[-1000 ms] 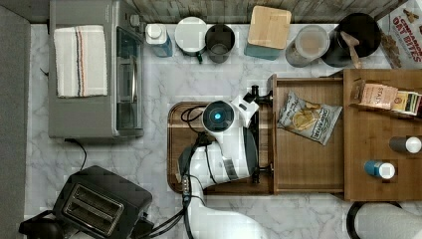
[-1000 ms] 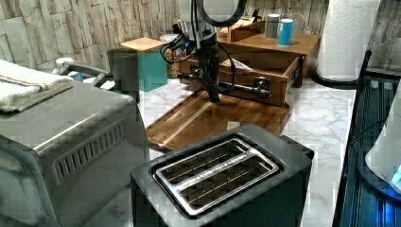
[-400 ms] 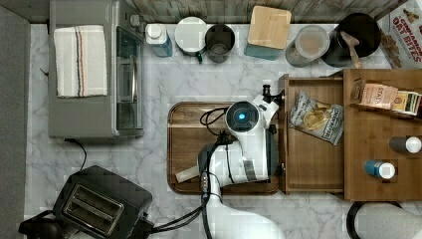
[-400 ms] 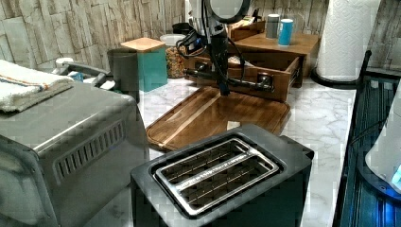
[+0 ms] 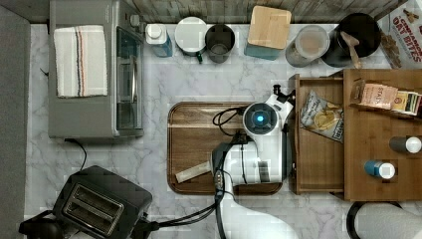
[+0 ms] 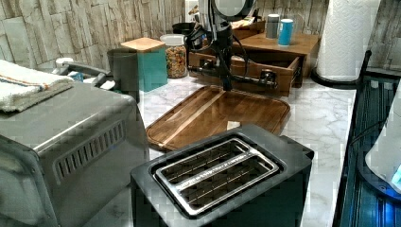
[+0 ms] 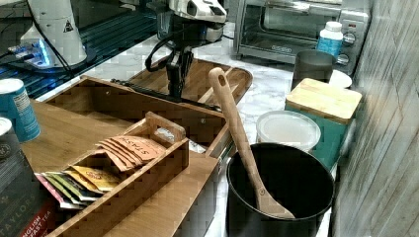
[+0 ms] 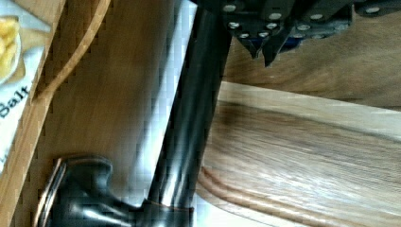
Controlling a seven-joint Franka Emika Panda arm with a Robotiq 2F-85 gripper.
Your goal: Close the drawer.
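A kitchen: marble counter [image 5: 199,79], toaster [image 6: 222,179], toaster oven [image 5: 94,74].

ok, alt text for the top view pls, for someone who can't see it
A white robot arm reaches over a dark wooden tray to the front of a partly open wooden drawer holding a chip bag. A toaster oven and toaster sit on the marble counter.

A: Where's the drawer [image 5: 318,164] in top view?
B: Sticks out from cabinet [image 5: 383,109] twd the top view's left. Chip bag [image 5: 323,117] in it.
A: Tray [image 5: 199,149]?
B: On counter, just left of drawer front. Gripper [image 7: 175,81] above the tray's right end, by the handle bar [image 8: 189,127].
A: Rest?
B: Toaster oven [image 5: 94,74] far left, toaster [image 5: 102,206] below it. Jars along top edge. 2 bottles [image 5: 380,169] on cabinet top.
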